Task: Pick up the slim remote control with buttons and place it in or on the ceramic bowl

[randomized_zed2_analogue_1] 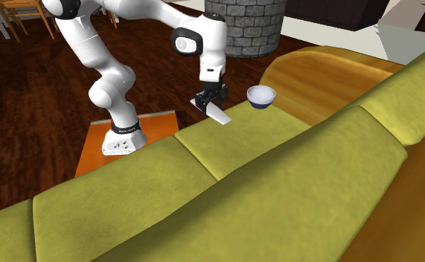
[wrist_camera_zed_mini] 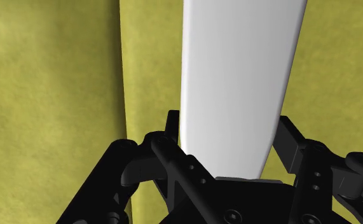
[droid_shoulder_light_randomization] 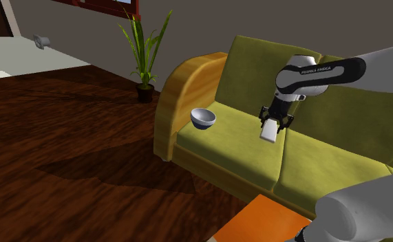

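In the shoulder view's middle we see the bowl (droid_shoulder_light_randomization: 202, 118) sitting on the green sofa (droid_shoulder_light_randomization: 237, 150). To its right, our gripper (droid_shoulder_light_randomization: 271, 126) pinches the white remote (droid_shoulder_light_randomization: 268, 133) by one end, over the seat. We think the remote could slip out or bump the bowl, since most of it hangs loose.

There is one long flat white remote control (droid_shoulder_light_randomization: 268, 132). There is one round white bowl with a dark blue outside (droid_shoulder_light_randomization: 202, 118). There is one big green sofa (droid_shoulder_light_randomization: 243, 69) with three seat cushions (randomized_zed2_analogue_1: 121, 186) and one yellow wooden sofa arm (droid_shoulder_light_randomization: 181, 89). There is one tall green plant in a dark pot (droid_shoulder_light_randomization: 145, 58). There is one white robot arm (droid_shoulder_light_randomization: 319, 74) with one black gripper (droid_shoulder_light_randomization: 274, 127), and the gripper has two fingers (wrist_camera_zed_mini: 292, 137). There is one orange box (droid_shoulder_light_randomization: 260, 218).
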Controlling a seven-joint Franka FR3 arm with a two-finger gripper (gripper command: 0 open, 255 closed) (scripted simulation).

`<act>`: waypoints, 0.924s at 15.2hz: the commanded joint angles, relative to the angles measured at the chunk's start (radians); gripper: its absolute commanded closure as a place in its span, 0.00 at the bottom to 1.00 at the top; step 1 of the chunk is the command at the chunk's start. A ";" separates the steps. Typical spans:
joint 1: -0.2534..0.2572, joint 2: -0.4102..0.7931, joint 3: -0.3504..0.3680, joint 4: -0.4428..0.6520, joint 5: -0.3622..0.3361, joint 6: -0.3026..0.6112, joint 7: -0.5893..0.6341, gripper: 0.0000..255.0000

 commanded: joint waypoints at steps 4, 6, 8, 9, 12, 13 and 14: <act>-0.001 -0.025 0.001 0.049 -0.001 -0.074 -0.001 1.00; -0.001 -0.030 0.002 0.063 -0.001 -0.093 -0.001 1.00; 0.018 0.017 0.028 0.107 0.013 -0.091 0.036 1.00; 0.027 0.041 0.041 0.130 0.019 -0.090 0.055 1.00; 0.053 0.117 0.076 0.207 0.033 -0.091 0.109 1.00; 0.061 0.144 0.088 0.235 0.036 -0.093 0.127 1.00; 0.069 0.170 0.099 0.264 0.038 -0.095 0.145 1.00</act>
